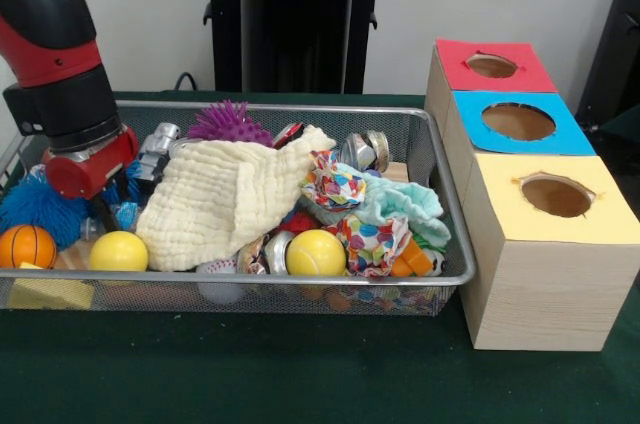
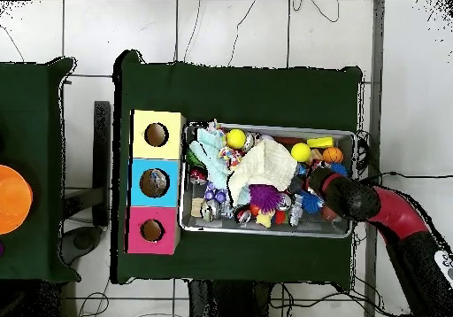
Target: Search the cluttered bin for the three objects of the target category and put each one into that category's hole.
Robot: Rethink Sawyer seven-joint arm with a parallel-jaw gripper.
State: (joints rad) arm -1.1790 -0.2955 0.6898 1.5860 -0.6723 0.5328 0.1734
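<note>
A bottle of crushed clear plastic can be picked out among the clutter. Taking the wire mesh bin (image 1: 440,206) as landmark: the red and black arm (image 1: 55,54) reaches into its left end in the front view, and the gripper (image 1: 118,202) is buried there among toys, so its opening cannot be told. A cream cloth (image 1: 230,199) covers the bin's middle. Three wooden boxes (image 1: 545,234) stand just beside its right end. Two yellow balls (image 1: 316,252) lie against its near wall.
</note>
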